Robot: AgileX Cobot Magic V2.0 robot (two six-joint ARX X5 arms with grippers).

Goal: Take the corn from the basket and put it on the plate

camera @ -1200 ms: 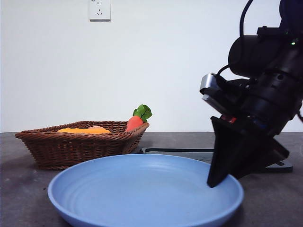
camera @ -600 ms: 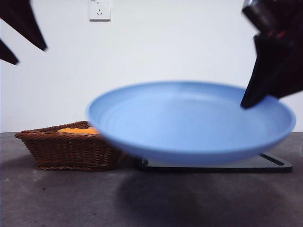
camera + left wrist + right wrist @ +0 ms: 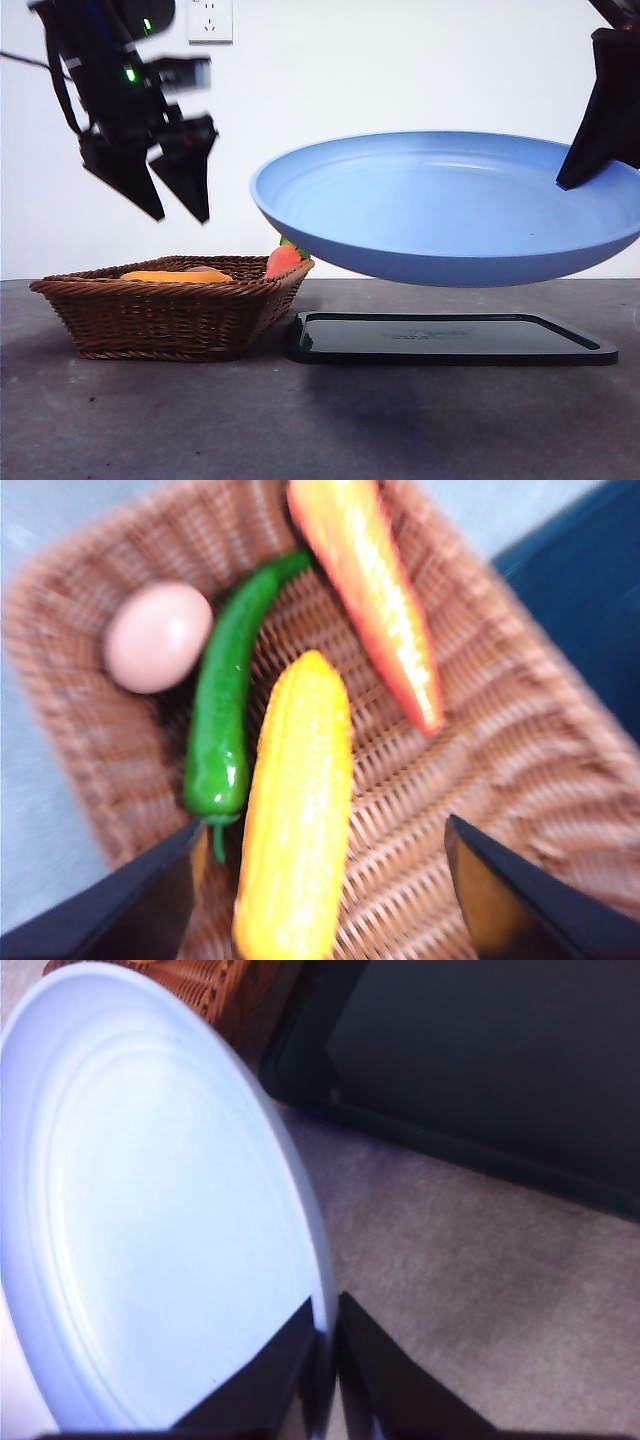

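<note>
The corn (image 3: 295,820) lies lengthwise in the wicker basket (image 3: 500,740), and in the front view only a yellow-orange strip of the corn (image 3: 170,275) shows above the basket (image 3: 150,310) rim. My left gripper (image 3: 180,215) hangs open a short way above the basket. In the left wrist view the left gripper (image 3: 325,822) straddles the corn from above without touching it. My right gripper (image 3: 325,1305) is shut on the rim of the blue plate (image 3: 150,1210). It holds the plate (image 3: 450,210) tilted in the air above the tray, pinched at its right edge by the right gripper (image 3: 570,180).
A flat black tray (image 3: 450,340) lies right of the basket, under the raised plate. In the basket beside the corn lie a red carrot (image 3: 370,580), a green pepper (image 3: 225,710) and a pinkish round item (image 3: 157,635). The carrot top (image 3: 283,260) pokes over the basket's right corner.
The right gripper has lifted the plate off the table and carried it up and to the right. The left gripper has come down from the top left to hang over the basket.
</note>
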